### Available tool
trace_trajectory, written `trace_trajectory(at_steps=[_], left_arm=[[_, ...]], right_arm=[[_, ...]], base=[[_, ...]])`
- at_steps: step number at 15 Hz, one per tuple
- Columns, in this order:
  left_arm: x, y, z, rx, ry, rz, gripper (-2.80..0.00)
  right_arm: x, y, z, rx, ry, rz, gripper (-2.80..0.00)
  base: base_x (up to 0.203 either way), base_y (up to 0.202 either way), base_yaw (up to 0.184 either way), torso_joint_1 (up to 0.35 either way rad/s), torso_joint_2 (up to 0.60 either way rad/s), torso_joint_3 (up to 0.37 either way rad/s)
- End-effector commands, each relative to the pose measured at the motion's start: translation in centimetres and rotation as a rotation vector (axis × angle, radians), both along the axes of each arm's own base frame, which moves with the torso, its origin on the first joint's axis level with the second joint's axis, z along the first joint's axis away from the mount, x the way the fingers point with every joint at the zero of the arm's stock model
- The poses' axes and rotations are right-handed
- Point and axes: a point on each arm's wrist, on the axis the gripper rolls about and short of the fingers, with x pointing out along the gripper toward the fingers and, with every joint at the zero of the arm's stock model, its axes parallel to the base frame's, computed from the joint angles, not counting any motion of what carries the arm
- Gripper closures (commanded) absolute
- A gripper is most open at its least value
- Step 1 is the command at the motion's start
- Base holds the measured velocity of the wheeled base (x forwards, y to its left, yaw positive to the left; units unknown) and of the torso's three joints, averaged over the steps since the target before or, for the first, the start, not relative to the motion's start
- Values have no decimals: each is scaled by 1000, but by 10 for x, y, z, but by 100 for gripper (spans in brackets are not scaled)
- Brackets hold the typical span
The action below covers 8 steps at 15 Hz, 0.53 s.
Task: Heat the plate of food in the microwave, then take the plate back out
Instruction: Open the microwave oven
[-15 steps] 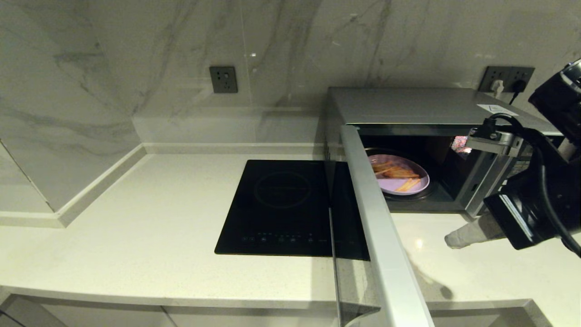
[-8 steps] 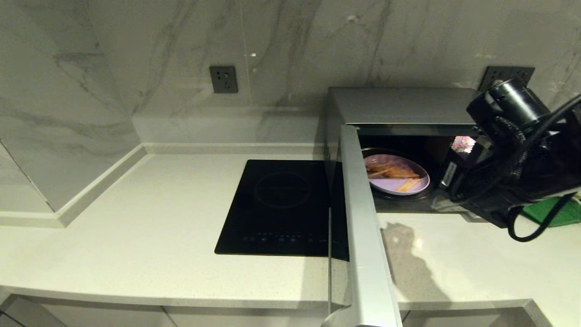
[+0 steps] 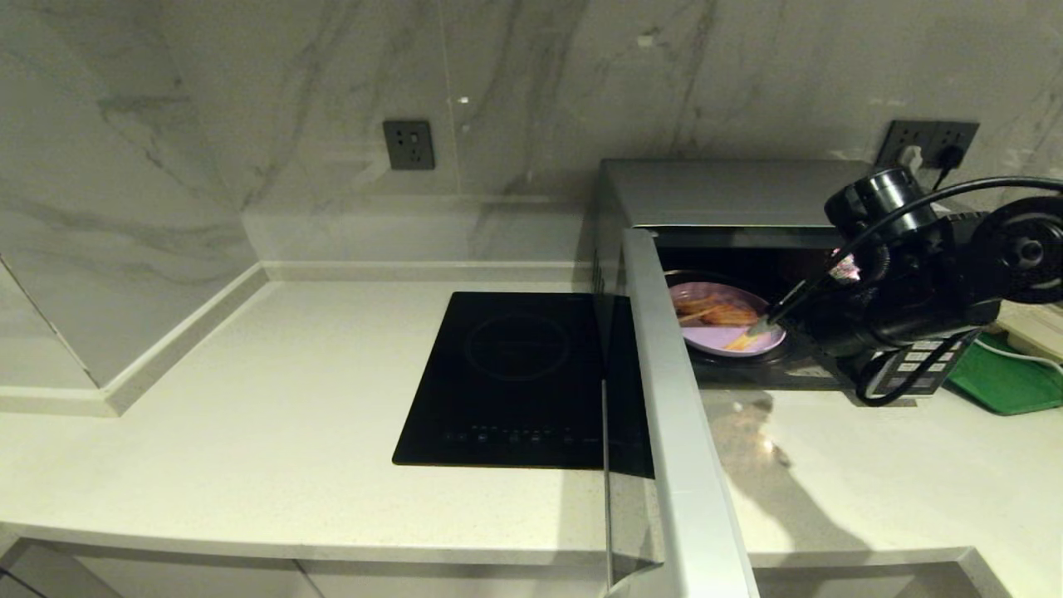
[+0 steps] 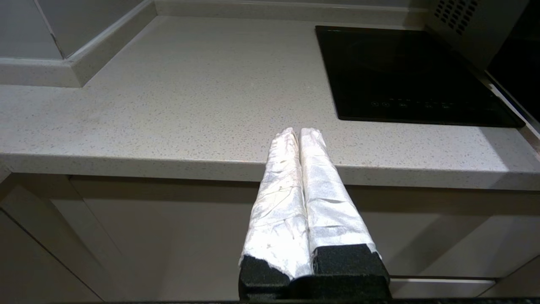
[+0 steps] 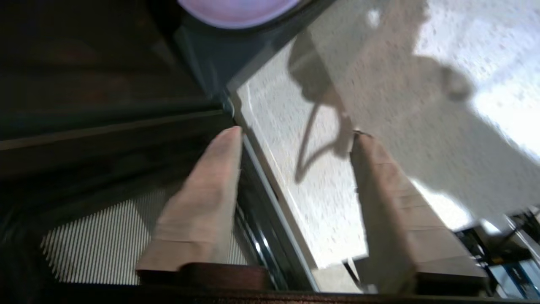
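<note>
The silver microwave [image 3: 731, 193] stands at the back right with its door [image 3: 674, 390] swung wide open toward me. Inside it lies the lilac plate of food [image 3: 721, 330] with a few orange-yellow fries; the right wrist view shows only the plate's rim [image 5: 236, 12]. My right gripper [image 5: 295, 135] is open and empty, at the front sill of the oven's opening, a short way from the plate. In the head view one of its fingertips [image 3: 761, 327] reaches the plate's right rim. My left gripper [image 4: 298, 131] is shut on nothing, parked above the counter's front edge.
A flat black induction hob [image 3: 515, 374] lies left of the open door. A green tray [image 3: 1009, 384] sits right of the microwave, behind my right arm. The microwave's keypad [image 3: 918, 365] shows under the arm. A marble wall with sockets [image 3: 409, 145] closes the back.
My right arm has swung down from the counter's right side to the oven's opening, its fingers now at the plate. The open door's edge has shifted slightly. The plate has not moved.
</note>
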Motion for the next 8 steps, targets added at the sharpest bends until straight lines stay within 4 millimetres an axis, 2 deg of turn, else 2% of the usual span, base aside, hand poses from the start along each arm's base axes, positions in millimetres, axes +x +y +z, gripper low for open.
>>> trace_trajectory(at_steps=[1,4,8], left_arm=[[0,0,0,-1,-1,1,0],[0,0,0,0,-1,1,0],[0,0,0,0,-1,1,0]], right_arm=[[21,-1,-24,2,31,-17,-280],[42,-2,-38,7,25,-46,-280],[57,-8,-48,-39,26,-112,-280]], base=[[0,0,0,0,0,0],[0,0,0,0,0,0],[0,0,0,0,0,0]])
